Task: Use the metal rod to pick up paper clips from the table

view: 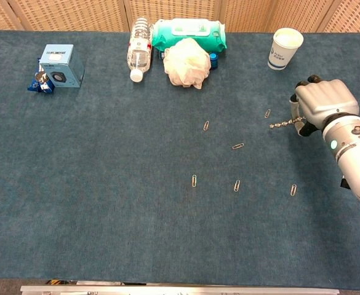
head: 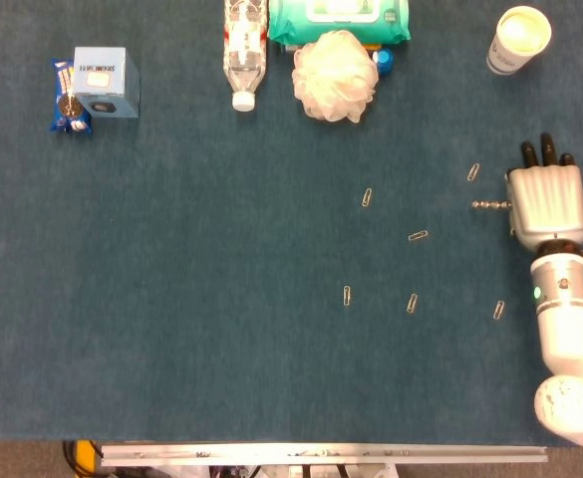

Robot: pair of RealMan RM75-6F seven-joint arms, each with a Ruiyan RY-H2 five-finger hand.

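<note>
My right hand (head: pixel 544 202) (view: pixel 320 106) is at the table's right side and grips a thin metal rod (head: pixel 489 205) (view: pixel 283 124) that sticks out to the left. Several paper clips lie on the blue cloth. One clip (head: pixel 473 172) (view: pixel 267 114) is just up and left of the rod's tip. Another clip (head: pixel 418 236) (view: pixel 237 146) lies lower left of it. A third clip (head: pixel 499 310) (view: pixel 293 190) lies below the hand. Others sit further left and toward the front. No clip hangs on the rod. My left hand does not show.
Along the back edge stand a paper cup (head: pixel 518 39), a white bath puff (head: pixel 335 76), a green wipes pack (head: pixel 339 18) and a lying water bottle (head: pixel 244 48). A blue box (head: pixel 105 82) with a snack packet is at the back left.
</note>
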